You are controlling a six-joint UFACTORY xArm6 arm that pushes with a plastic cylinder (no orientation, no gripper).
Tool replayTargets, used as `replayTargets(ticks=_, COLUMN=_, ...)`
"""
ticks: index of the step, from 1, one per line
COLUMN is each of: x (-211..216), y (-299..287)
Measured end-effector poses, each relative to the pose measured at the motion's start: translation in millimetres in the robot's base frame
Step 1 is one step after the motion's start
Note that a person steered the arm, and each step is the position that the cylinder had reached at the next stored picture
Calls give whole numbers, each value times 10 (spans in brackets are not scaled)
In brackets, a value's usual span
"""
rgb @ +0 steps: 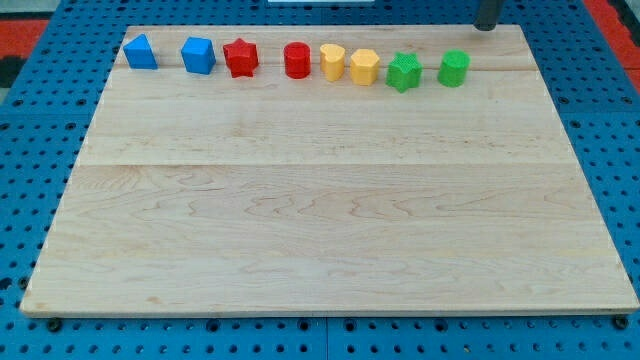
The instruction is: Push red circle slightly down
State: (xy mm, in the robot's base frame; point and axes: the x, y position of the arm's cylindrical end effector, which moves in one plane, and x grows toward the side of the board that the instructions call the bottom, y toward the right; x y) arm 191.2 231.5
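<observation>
The red circle stands in a row of blocks along the top of the wooden board. To its left is a red star; to its right is a yellow heart-like block. My tip is at the view's top right edge, just above the board's top edge, far to the right of the red circle and above-right of the green round block. It touches no block.
The row also holds a blue triangle-like block, a blue cube-like block, a yellow hexagon-like block and a green star. A blue pegboard surrounds the board.
</observation>
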Motion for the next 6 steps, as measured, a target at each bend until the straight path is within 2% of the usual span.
replayTargets(ticks=2, x=10, y=-595)
replayTargets(ticks=4, x=23, y=-2168)
replayTargets(ticks=5, x=319, y=-2507)
replayTargets(ticks=6, x=664, y=-2513)
